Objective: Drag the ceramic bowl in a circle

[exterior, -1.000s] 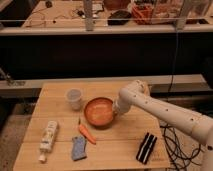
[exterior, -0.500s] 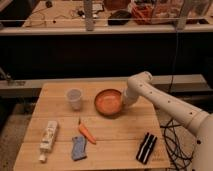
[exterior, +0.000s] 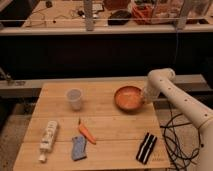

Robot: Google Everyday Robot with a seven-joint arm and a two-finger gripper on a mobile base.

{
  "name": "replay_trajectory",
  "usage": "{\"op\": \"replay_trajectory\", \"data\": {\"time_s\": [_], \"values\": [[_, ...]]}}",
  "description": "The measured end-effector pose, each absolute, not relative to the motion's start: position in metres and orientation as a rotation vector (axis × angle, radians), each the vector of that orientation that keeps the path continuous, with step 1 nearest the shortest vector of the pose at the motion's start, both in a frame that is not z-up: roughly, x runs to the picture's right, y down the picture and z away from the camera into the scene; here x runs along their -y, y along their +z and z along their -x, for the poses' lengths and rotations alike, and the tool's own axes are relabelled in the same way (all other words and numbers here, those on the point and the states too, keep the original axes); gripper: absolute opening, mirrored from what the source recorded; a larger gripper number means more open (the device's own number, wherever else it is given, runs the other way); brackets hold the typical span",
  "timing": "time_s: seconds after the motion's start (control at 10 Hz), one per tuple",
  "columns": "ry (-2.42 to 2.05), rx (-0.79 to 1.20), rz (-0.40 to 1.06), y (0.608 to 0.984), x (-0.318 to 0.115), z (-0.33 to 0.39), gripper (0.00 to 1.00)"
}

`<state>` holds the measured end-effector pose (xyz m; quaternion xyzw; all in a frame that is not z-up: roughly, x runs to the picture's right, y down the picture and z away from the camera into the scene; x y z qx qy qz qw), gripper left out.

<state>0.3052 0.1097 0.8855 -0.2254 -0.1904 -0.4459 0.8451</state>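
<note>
The ceramic bowl (exterior: 129,97) is a round shallow orange-terracotta bowl with a lighter inside. It sits on the wooden table (exterior: 105,125) near the far right edge. My gripper (exterior: 145,98) is at the bowl's right rim, at the end of the white arm (exterior: 172,97) that reaches in from the right. The gripper touches or grips the rim; the contact is hidden by the wrist.
A translucent white plastic cup (exterior: 74,99) stands left of the bowl. An orange carrot-like piece (exterior: 86,133), a blue-grey object (exterior: 79,148), a white bottle (exterior: 48,137) and a black striped object (exterior: 146,147) lie nearer the front. The table's right edge is close to the bowl.
The bowl and gripper have moved together to the right and toward the back of the table, from the middle to near the right edge.
</note>
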Motion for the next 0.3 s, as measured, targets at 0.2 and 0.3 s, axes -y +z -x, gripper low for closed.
{"op": "replay_trajectory", "data": {"time_s": [0.2,0.3], "values": [[-0.956,0.415,0.492,0.868,-0.132,-0.318,0.00],[-0.972,0.424,0.499,0.861,-0.143,-0.314,0.00]]}}
